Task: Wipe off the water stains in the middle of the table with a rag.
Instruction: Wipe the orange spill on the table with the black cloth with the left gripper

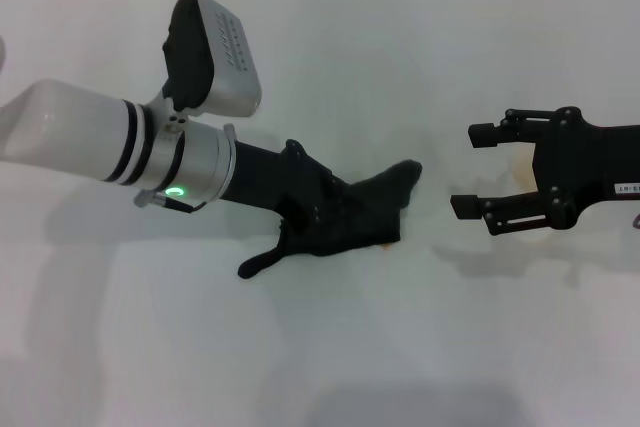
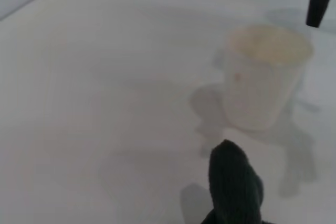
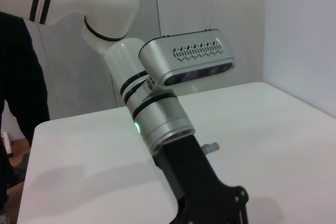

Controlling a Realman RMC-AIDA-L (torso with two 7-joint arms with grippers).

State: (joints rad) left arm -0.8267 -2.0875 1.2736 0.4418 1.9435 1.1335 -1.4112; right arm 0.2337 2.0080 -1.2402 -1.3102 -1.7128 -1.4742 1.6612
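Pressed flat on the table (image 1: 330,347) at centre frame by the left gripper (image 1: 318,209), clenched on the rag (image 1: 345,215) (long axis running toward upper right), a hint of the water stains (image 1: 386,243) at its lower-right edge, right gripper (image 1: 478,169) idle, released, farther right.

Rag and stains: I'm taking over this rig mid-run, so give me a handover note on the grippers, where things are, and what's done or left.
Left gripper: down on the table, buried in the black rag, which lies spread mid-table; fingers hidden.
Right gripper: open, empty, idle off to the right, above a translucent cup.
Water stains: only a faint orange trace shows at the rag's near edge; the rest, if any, is covered.
Done: rag is on the spot.
Left: finish wiping, lift the rag, check the spot.
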